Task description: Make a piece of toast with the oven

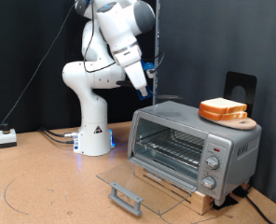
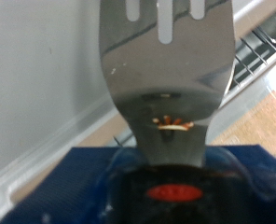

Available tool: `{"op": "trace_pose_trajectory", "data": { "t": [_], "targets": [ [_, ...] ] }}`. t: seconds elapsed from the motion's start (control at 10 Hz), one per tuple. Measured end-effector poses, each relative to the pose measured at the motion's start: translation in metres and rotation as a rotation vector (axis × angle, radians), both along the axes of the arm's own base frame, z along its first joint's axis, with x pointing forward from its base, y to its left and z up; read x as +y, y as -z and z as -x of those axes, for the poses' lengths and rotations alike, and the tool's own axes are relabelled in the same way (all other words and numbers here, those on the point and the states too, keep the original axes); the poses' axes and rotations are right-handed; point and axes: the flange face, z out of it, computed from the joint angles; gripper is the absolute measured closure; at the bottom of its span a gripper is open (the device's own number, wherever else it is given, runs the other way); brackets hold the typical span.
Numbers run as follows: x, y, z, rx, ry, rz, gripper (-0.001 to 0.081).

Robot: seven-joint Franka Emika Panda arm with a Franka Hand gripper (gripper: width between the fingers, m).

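Counts: one oven (image 1: 194, 147), door down, with two round knobs (image 1: 212, 165) on its front panel and one bar handle (image 1: 125, 197). Two bread slices (image 1: 223, 108) stacked on one wooden board (image 1: 248, 122) on top. One metal spatula (image 2: 166, 56), one robot arm (image 1: 108, 65).

Right at your gripper (image 1: 153, 92), the spatula (image 2: 166, 65) blade reads as smooth brushed metal, softly reflective, above a dark glossy plastic handle. Below and beyond the gripper, the oven (image 1: 194, 140) shows a matt silver-grey metal shell, a clear glossy glass door (image 1: 138, 183) lying open and a shiny wire rack (image 1: 172, 146). Bread (image 1: 223, 108) on top looks soft, matt, on a wooden board (image 1: 239, 121). The table (image 1: 45, 187) is matt brown.
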Motion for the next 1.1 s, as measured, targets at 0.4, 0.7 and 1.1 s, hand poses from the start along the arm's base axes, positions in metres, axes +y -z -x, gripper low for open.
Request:
{"op": "trace_pose_trajectory", "data": {
  "t": [0.4, 0.7, 1.1],
  "targets": [
    [-0.062, 0.001, 0.005, -0.022, -0.007, 0.004, 0.0410],
    [-0.085, 0.005, 0.006, -0.001, -0.021, -0.013, 0.0410],
    [-0.069, -0.011, -0.011, -0.047, -0.125, 0.097, 0.0410]
  ]
}}
